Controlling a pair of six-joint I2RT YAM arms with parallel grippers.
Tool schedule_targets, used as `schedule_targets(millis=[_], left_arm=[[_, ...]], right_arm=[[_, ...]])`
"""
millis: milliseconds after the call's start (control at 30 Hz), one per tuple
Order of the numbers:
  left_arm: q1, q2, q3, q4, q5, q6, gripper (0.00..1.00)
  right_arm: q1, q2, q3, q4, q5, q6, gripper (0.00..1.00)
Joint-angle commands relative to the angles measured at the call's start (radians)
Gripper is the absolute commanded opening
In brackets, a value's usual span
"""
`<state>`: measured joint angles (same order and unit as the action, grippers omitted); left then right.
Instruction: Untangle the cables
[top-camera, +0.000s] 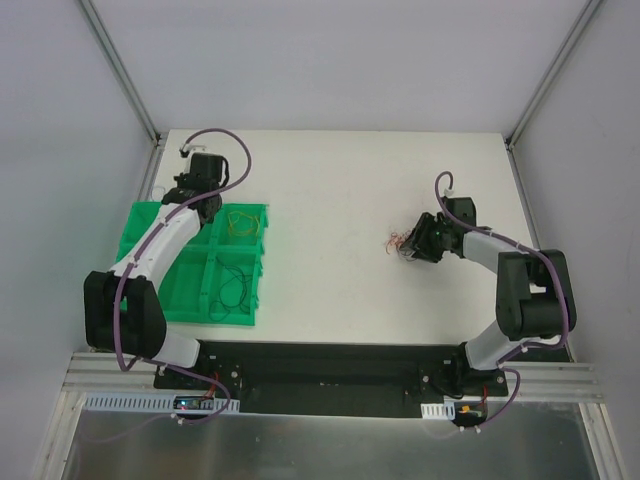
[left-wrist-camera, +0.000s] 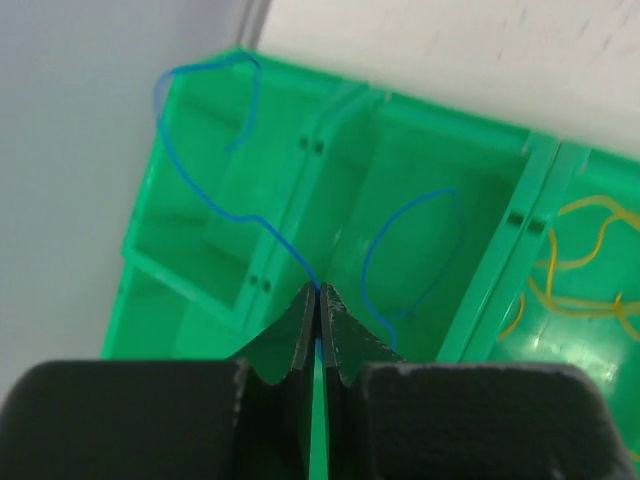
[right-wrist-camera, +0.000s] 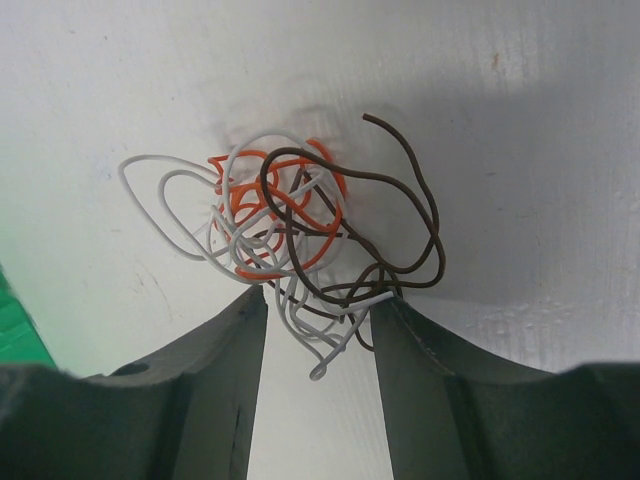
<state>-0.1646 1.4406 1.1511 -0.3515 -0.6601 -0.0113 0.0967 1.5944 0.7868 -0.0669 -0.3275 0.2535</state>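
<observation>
The cables are a small wad (right-wrist-camera: 285, 215) of white, orange and brown wires on the white table, also seen in the top view (top-camera: 396, 243). My right gripper (right-wrist-camera: 318, 300) is open just in front of the wad. The wad's lower white and brown loops lie between its fingers (right-wrist-camera: 225, 350). In the top view the right gripper (top-camera: 414, 247) is just right of the wad. My left gripper (left-wrist-camera: 318, 292) is shut on a thin blue wire (left-wrist-camera: 215, 205) above the green tray (left-wrist-camera: 335, 140). In the top view the left gripper (top-camera: 200, 205) is over the tray's far compartments.
The green divided tray (top-camera: 150, 300) sits at the table's left. One far compartment holds a yellow wire (top-camera: 243, 222), also seen in the left wrist view (left-wrist-camera: 580, 270). A near compartment holds a dark wire (top-camera: 234, 288). Grey walls stand to the left and right.
</observation>
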Motion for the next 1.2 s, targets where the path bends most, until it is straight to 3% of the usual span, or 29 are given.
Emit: schedule_targets(millis=[0, 233, 367, 633, 1167], left_arm=[[-0.012, -0.088, -0.039, -0.133, 0.081, -0.189, 0.00], [-0.010, -0.085, -0.027, -0.187, 0.408, -0.222, 0.00], [-0.010, -0.060, 0.004, -0.218, 0.525, -0.272, 0.00], [0.000, -0.066, -0.019, -0.256, 0.418, -0.368, 0.00], [0.238, 0.164, 0.151, -0.250, 0.656, -0.300, 0.00]], right_arm=[[-0.005, 0.039, 0.022, 0.004, -0.024, 0.007, 0.49], [-0.005, 0.045, 0.022, 0.004, -0.024, 0.009, 0.48], [-0.006, 0.044, 0.022, 0.006, -0.021, 0.004, 0.48], [-0.006, 0.044, 0.022, 0.006, -0.019, 0.003, 0.48], [-0.011, 0.041, 0.017, 0.009, -0.018, -0.002, 0.49]])
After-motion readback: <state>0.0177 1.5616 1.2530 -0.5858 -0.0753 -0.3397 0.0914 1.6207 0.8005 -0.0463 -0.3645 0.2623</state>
